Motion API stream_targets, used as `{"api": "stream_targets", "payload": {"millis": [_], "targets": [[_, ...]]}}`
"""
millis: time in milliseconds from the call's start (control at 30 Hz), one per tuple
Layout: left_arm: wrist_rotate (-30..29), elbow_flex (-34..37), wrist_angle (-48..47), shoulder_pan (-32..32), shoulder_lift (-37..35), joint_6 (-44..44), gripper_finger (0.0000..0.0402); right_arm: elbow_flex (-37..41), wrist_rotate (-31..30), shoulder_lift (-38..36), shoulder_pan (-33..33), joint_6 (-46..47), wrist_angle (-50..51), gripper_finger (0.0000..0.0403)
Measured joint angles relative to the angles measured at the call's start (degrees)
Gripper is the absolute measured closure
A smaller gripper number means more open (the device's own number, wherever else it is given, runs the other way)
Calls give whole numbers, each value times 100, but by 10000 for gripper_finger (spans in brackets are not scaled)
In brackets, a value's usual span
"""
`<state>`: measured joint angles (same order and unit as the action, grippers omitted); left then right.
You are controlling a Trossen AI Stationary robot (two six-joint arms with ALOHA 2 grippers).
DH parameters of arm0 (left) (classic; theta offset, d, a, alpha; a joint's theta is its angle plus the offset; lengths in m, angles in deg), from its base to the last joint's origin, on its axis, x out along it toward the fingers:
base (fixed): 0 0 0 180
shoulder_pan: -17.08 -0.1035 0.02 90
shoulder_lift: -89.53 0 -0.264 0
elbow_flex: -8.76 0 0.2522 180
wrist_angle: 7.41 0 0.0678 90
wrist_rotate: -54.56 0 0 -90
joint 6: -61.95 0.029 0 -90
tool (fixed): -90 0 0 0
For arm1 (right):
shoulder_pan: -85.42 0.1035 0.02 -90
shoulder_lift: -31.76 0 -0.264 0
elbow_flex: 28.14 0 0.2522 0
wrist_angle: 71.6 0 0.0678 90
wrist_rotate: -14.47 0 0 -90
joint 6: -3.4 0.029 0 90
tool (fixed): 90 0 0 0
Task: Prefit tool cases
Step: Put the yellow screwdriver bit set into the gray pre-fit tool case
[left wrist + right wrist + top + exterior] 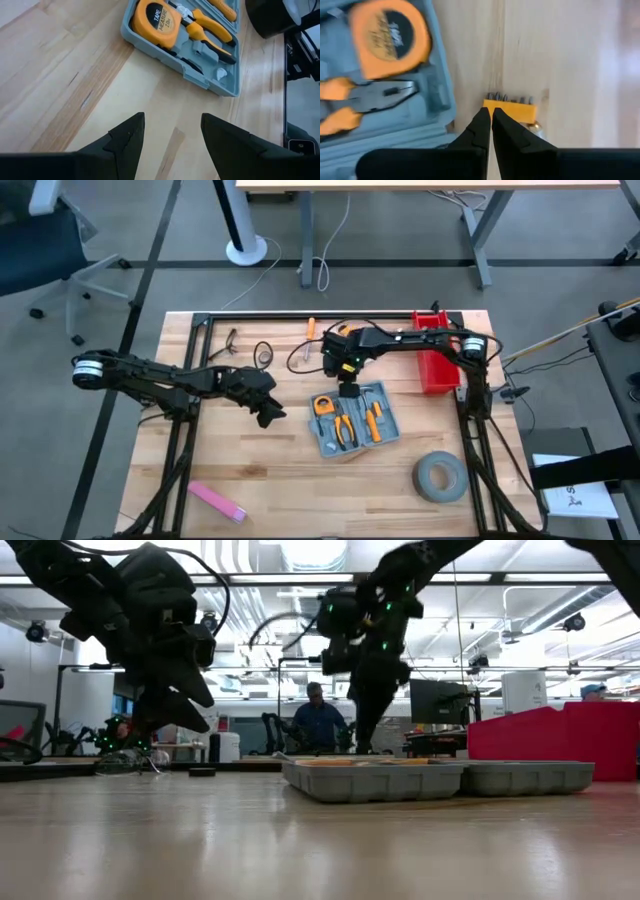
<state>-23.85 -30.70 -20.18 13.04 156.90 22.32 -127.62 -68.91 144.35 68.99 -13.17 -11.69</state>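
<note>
1. High view, far left: the left arm reaches in over the table's left edge, and the left gripper (pixel 268 412) hangs above bare wood left of centre, with open board in front of it. Its wrist view shows the fingers (pixel 125 137) spread apart, holding nothing.
2. A pink block (pixel 217 500) lies near the front-left corner, well apart from everything else.
3. Along the far edge sit black-framed glasses (pixel 227 343), a loop of black cable (pixel 264 355) and a small orange-handled tool (pixel 310 327).
4. The tool case (pixel 355 419) lies open and flat at the table's middle, tilted slightly, holding an orange tape measure (pixel 323 405) and orange-handled pliers (pixel 344 431). Clear wood runs between it and the left gripper.
5. The right gripper (pixel 348 389) stands at the case's far edge, pointing down. Its wrist view shows the fingers (pixel 481 131) pressed together just beside the case wall, over an orange bit holder (pixel 512 108) lying on the wood; whether they pinch it cannot be told.
6. A red bin (pixel 436 360) stands near the right edge.
7. A grey tape roll (pixel 440 477) rests near the front-right corner, apart from the case.
</note>
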Motion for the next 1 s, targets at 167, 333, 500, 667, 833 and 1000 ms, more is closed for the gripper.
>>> {"api": "stream_targets", "payload": {"millis": [167, 333, 500, 667, 833, 1000], "targets": [[-11, 0, 66, 0, 0, -39, 198, 82, -24, -268, -38, -41, 2, 401], [-13, 0, 171, 0, 0, -95, 198, 265, -27, -78, -133, -118, -202, 355], [-10, 0, 198, 23, 0, -162, 198, 369, -31, 165, -114, -950, -453, 275], [-9, 0, 203, 35, 0, -165, 198, 372, -60, 197, -119, -1893, -424, 214], [-9, 0, 203, 35, 0, -173, 198, 391, -68, 197, -109, -2868, -415, 181], [-9, 0, 202, 35, 0, -204, 198, 509, -469, 197, -111, -3630, -690, 172]]}}
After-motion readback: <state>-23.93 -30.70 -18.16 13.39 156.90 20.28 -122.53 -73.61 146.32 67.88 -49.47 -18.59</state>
